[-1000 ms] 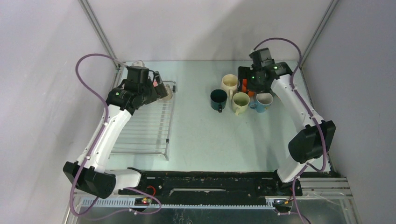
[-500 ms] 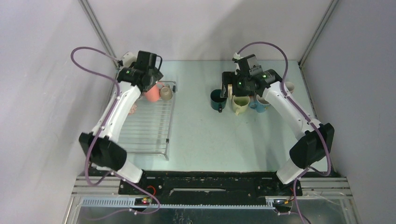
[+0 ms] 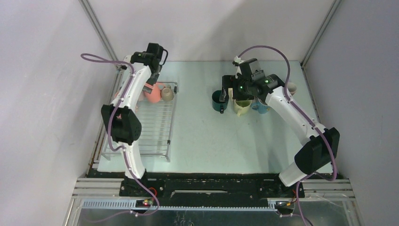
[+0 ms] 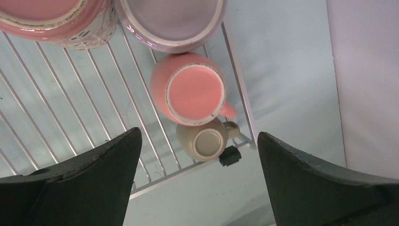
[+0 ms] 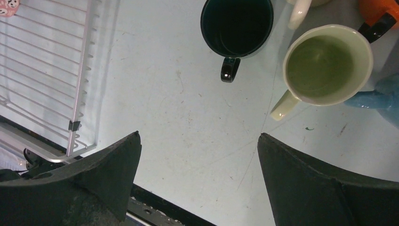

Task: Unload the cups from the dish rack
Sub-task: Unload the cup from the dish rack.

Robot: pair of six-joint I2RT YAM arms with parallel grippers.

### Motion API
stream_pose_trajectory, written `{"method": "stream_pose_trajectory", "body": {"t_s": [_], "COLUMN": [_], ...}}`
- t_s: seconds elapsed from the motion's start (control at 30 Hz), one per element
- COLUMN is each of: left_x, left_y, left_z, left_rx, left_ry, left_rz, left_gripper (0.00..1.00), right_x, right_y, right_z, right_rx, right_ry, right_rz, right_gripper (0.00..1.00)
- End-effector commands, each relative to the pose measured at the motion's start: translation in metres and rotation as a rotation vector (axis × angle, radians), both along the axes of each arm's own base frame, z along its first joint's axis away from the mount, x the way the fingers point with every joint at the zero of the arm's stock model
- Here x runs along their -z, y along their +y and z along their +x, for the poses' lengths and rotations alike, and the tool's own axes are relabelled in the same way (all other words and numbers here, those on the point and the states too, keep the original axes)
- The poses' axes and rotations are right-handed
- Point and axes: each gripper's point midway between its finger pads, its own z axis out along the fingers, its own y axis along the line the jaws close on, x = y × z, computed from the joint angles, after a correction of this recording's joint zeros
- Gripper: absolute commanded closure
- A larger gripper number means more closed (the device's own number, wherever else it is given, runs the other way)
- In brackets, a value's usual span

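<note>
The dish rack (image 3: 141, 127) lies at the left. At its far end stand an upturned pink cup (image 4: 193, 94), a small beige cup (image 4: 207, 141), a lilac-white cup (image 4: 171, 21) and a speckled pink cup (image 4: 56, 19). My left gripper (image 4: 198, 133) hangs open and empty high above the pink and beige cups (image 3: 156, 70). My right gripper (image 5: 198, 135) is open and empty high above the dark green cup (image 5: 237, 23) and cream cup (image 5: 327, 63). An orange cup (image 5: 376, 12) shows partly behind them.
A blue cup (image 5: 379, 96) sits right of the cream cup. Another pale cup (image 3: 291, 88) stands at the far right. The rack's right rim (image 5: 80, 80) lies left of my right gripper. Walls enclose the table on three sides.
My left arm has swung upright, lowering its gripper from the rack's far right corner to above the cups. My right gripper has moved left from the orange cup to near the dark green one.
</note>
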Motion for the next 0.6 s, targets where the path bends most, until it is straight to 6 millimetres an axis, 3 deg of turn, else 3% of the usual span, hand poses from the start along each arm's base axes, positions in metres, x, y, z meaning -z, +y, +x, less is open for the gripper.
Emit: {"method": "stream_pose_trajectory", "body": {"t_s": [0.0, 0.13, 0.57], "left_x": [0.001, 0.022, 0.037], "left_y": [0.01, 0.009, 0.02], "left_z": [0.011, 0.019, 0.041], "left_rx": [-0.123, -0.151, -0.215], "left_ry": [-0.03, 0.003, -0.002], "left_rz": [-0.076, -0.132, -0.208], "left_gripper": [0.0, 0.0, 0.0], "right_x": [-0.025, -0.025, -0.021], "right_y": [0.008, 0.009, 0.017], "right_z": [-0.005, -0.006, -0.012], "right_rx": [-0.023, -0.029, -0.061], "right_ry": [-0.07, -0.07, -0.058], "right_rz": [0.056, 0.057, 0.059], "right_gripper": [0.0, 0.0, 0.0]}}
